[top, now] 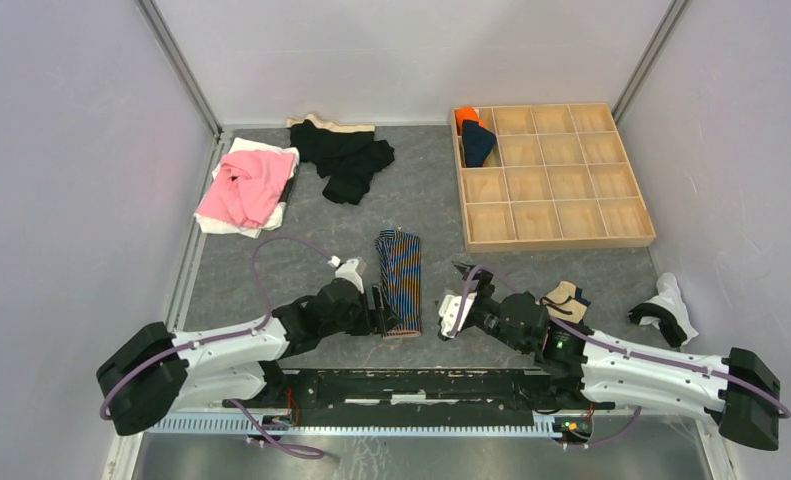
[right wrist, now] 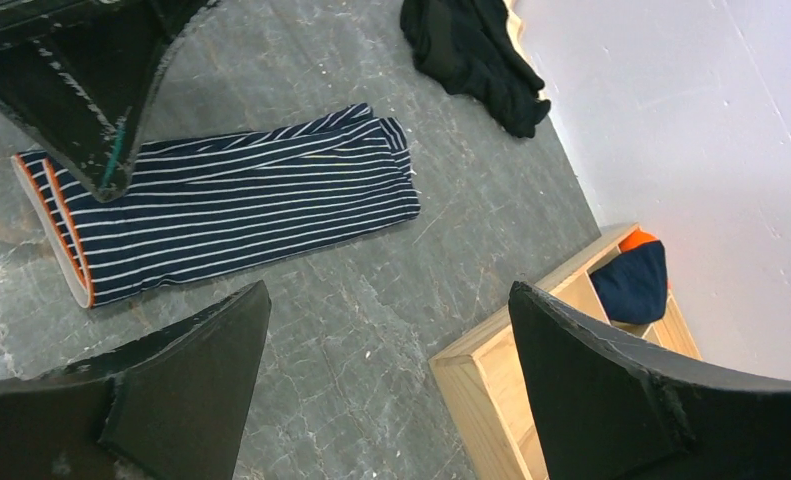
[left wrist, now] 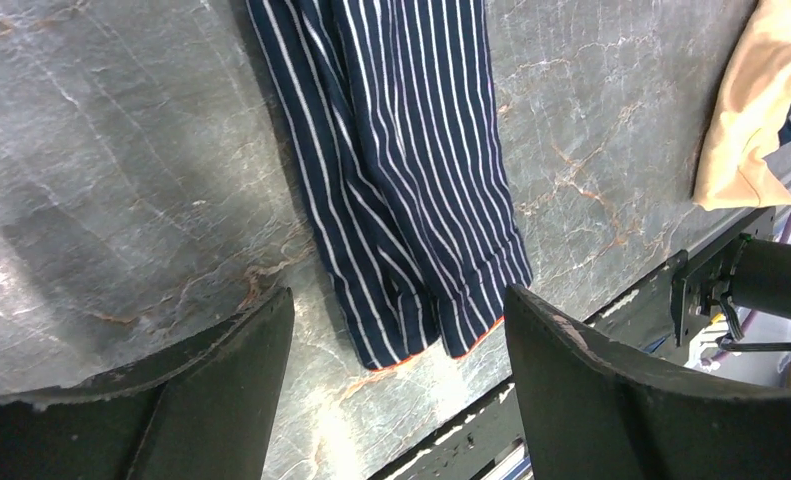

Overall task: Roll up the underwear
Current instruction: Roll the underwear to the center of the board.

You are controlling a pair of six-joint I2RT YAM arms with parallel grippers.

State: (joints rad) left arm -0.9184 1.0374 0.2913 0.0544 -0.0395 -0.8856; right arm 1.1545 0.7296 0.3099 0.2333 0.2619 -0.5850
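A pink garment (top: 243,186) lies crumpled on a white cloth (top: 233,226) at the far left of the grey table (top: 431,200); black garments (top: 346,158) sprawl just beside it, near the back wall; a wooden compartment tray (top: 561,241) sits at the far right.

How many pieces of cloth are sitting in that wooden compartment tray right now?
2: an orange cloth bundle in the far-left corner compartment of the light wooden tray, and a navy cloth bundle just nearer than it. Dividers may hide others.
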